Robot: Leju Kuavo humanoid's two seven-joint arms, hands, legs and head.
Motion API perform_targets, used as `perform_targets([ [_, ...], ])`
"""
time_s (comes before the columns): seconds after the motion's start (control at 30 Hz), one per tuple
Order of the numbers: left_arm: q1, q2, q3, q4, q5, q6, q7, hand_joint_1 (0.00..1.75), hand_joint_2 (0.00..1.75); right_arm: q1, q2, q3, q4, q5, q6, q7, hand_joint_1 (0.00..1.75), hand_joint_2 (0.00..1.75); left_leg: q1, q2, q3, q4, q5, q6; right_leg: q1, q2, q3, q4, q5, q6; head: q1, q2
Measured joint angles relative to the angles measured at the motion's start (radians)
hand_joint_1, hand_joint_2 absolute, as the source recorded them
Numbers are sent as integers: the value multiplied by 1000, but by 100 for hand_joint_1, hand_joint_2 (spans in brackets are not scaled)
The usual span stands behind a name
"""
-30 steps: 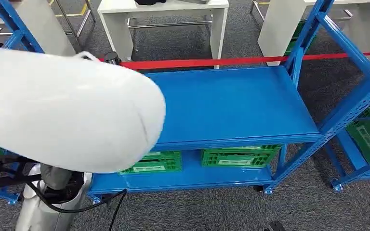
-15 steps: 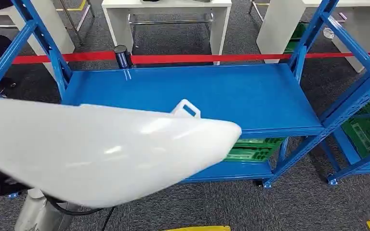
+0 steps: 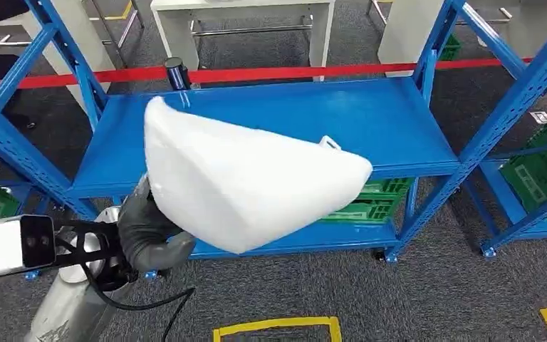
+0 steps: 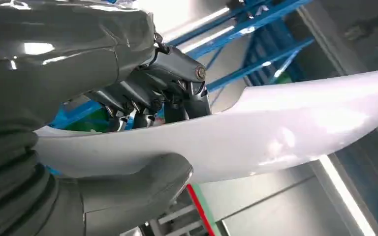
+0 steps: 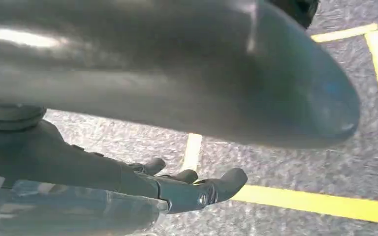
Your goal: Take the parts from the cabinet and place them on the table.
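A large white moulded part [image 3: 249, 185] with a small tab on its far edge hangs in front of the blue cabinet's bare upper shelf [image 3: 370, 121]. My left hand [image 3: 149, 228] grips it at its lower left end. In the left wrist view the thumb and the dark fingers [image 4: 147, 98] clamp the edge of the white part [image 4: 285, 132] from both sides. My right hand [image 5: 177, 189] hangs over the grey carpet with its fingers apart and nothing in it.
Green crates [image 3: 374, 203] sit on the cabinet's lower shelf. Another blue rack [image 3: 541, 171] with green crates stands at the right. A red barrier tape [image 3: 342, 70] runs behind, with white tables [image 3: 242, 14] beyond. Yellow floor lines [image 3: 278, 328] lie near me.
The whole view has shifted, so the camera moved. The white part has swung from the left of the picture to its middle, and my left hand under it has come into sight.
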Motion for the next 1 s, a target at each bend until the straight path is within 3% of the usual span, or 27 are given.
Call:
perform_targets([
  [0.03, -1, 1, -3, 8, 0, 1, -2, 154, 175, -1, 0, -7, 3, -2, -2, 3, 0, 0, 2, 0, 25, -14, 27, 0, 1, -7, -13, 0, 9, 2, 0, 0],
  [0.1, -7, 2, -9, 15, -2, 6, -5, 154, 175, -1, 2, -16, 3, -2, 3, 9, 0, 0, 2, 8, 127, -141, 91, 5, 2, -19, -32, 1, 25, 7, 0, 0],
  [0.13, -12, 2, -13, 17, -2, 7, -10, 154, 175, -3, 3, -20, 3, -2, 9, 15, 0, 0, -1, 34, 202, -237, 99, 12, 3, -25, -35, 2, 32, 11, 0, 0],
  [0.17, -20, 2, -16, 18, -2, 9, -13, 154, 175, -1, 7, -24, 3, 0, 15, 19, 0, 0, -10, 71, 258, -325, 58, 18, 6, -31, -36, 2, 39, 16, 1, 0],
  [0.2, -24, 2, -19, 20, -2, 9, -16, 154, 175, -1, 11, -29, 3, 1, 16, 20, 0, 0, -16, 69, 269, -339, 57, 24, 5, -41, -33, -1, 45, 24, 3, 0],
  [0.3, -31, 4, -24, 27, -1, 13, -20, 154, 175, -3, 14, -41, 3, 5, 22, 26, 0, 0, -26, 42, 243, -348, 81, 48, 1, -69, -28, -14, 69, 43, -4, 0],
  [0.33, -32, 4, -27, 31, -1, 14, -21, 154, 175, -4, 17, -44, 3, 5, 24, 27, 0, 0, -14, 34, 235, -366, 109, 58, -2, -55, -38, -11, 66, 47, -5, 0],
  [0.37, -38, 4, -28, 33, 0, 14, -23, 154, 175, -4, 18, -48, 3, 5, 24, 30, 0, 0, -16, 23, 227, -368, 126, 62, -2, -18, -51, 2, 31, 43, -3, 0],
  [0.4, -41, 2, -30, 36, -1, 14, -23, 154, 175, -1, 19, -51, 3, 5, 25, 31, 0, 0, -17, 15, 207, -368, 141, 67, 1, 1, -66, 53, -28, 29, -3, 0],
  [0.43, -40, 2, -31, 39, 0, 13, -23, 154, 175, 1, 17, -56, 3, 2, 24, 32, 0, 0, -19, 4, 189, -367, 155, 71, 1, 9, -84, 125, -85, 18, 3, 0],
  [0.47, -40, 2, -35, 42, -1, 12, -23, 154, 175, 2, 15, -64, 2, -1, 24, 33, 0, 0, -21, -2, 170, -366, 169, 73, 2, 14, -102, 204, -128, 13, 3, 0],
  [0.5, -38, 2, -37, 45, 0, 11, -23, 154, 175, 0, 16, -71, 0, -5, 22, 33, 0, 0, -22, -9, 151, -365, 183, 73, 2, 17, -111, 270, -139, 18, 4, 0],
  [0.53, -37, 2, -39, 48, 0, 8, -23, 154, 175, -3, 17, -79, -2, -10, 21, 33, 0, 0, -23, -12, 134, -364, 196, 72, 1, 17, -102, 291, -125, 30, 4, 0],
  [0.6, -36, 2, -41, 52, 0, 7, -23, 154, 175, -9, 21, -87, -5, -13, 17, 33, 0, 0, -22, -16, 106, -359, 216, 67, 0, 17, -31, 215, -74, 53, 4, 0],
  [0.63, -36, 2, -41, 52, 0, 6, -23, 154, 175, -9, 21, -89, -7, -13, 15, 33, 0, 0, -21, -17, 93, -351, 222, 63, 0, 18, 33, 125, -56, 58, 4, 0],
  [0.67, -37, 1, -41, 52, 0, 6, -23, 154, 175, -9, 22, -90, -8, -13, 15, 33, 0, 0, -22, -18, 83, -340, 225, 58, -1, 22, 93, 38, -69, 53, 4, 0],
  [0.7, -39, 0, -40, 52, 0, 5, -26, 154, 175, -10, 22, -91, -11, -14, 13, 33, 0, 0, -26, -18, 70, -329, 228, 52, 6, 28, 133, -28, -99, 43, 4, 0],
  [0.8, -40, -3, -41, 60, 1, -6, -32, 154, 175, -8, 31, -97, -23, -16, 15, 33, 0, 0, -23, -18, 66, -327, 252, 35, 12, 28, 106, -15, -87, 22, 3, 0],
  [0.83, -40, -3, -41, 65, 1, -9, -33, 154, 175, -7, 43, -100, -24, -17, 19, 34, 0, 0, -21, -20, 59, -325, 255, 32, 0, 23, 98, -18, -76, 11, 5, 0],
  [0.87, -40, -3, -40, 69, 2, -14, -37, 154, 175, -9, 40, -103, -32, -19, 22, 35, 0, 0, -19, -17, 48, -307, 213, 24, 2, 21, 89, -18, -66, 1, 4, 0],
  [0.9, -41, -3, -40, 70, 1, -15, -37, 154, 175, -9, 40, -104, -34, -19, 22, 35, 0, 0, -18, -17, 46, -298, 199, 22, 2, 20, 86, -18, -64, -1, 2, 0],
  [1.0, -41, -3, -40, 70, 1, -15, -37, 154, 175, -9, 40, -104, -34, -19, 22, 35, 0, 0, -18, -17, 46, -298, 199, 22, 2, 20, 86, -18, -64, -1, 2, 0],
])
